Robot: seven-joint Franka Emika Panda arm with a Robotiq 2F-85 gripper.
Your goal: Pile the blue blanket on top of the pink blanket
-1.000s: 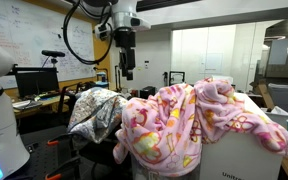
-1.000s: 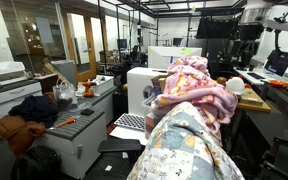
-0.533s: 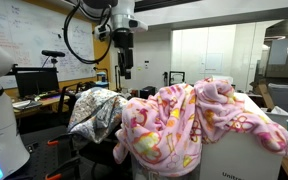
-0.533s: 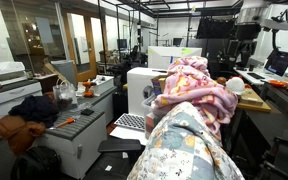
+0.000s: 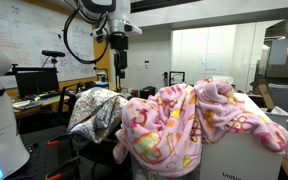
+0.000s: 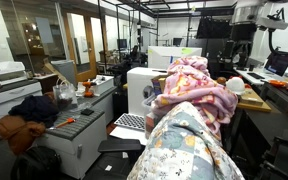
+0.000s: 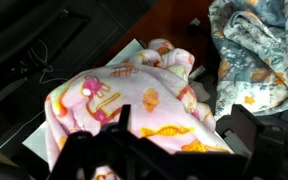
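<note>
The gripper (image 5: 121,66) is hanging high above the blankets, holding nothing. In the wrist view its dark fingers (image 7: 94,150) are standing wide apart along the bottom edge, blurred and partly cut off by the frame. The pink blanket (image 5: 189,120) is lying heaped over a white box (image 5: 239,155), hiding its top and spilling down its front. The blue blanket (image 5: 96,112) is lying crumpled just beside it, lower down, partly covering a black office chair. In an exterior view the blue blanket (image 6: 189,145) is filling the foreground and masking the lower part of the pink blanket (image 6: 196,82). There the gripper is too dark to pick out.
</note>
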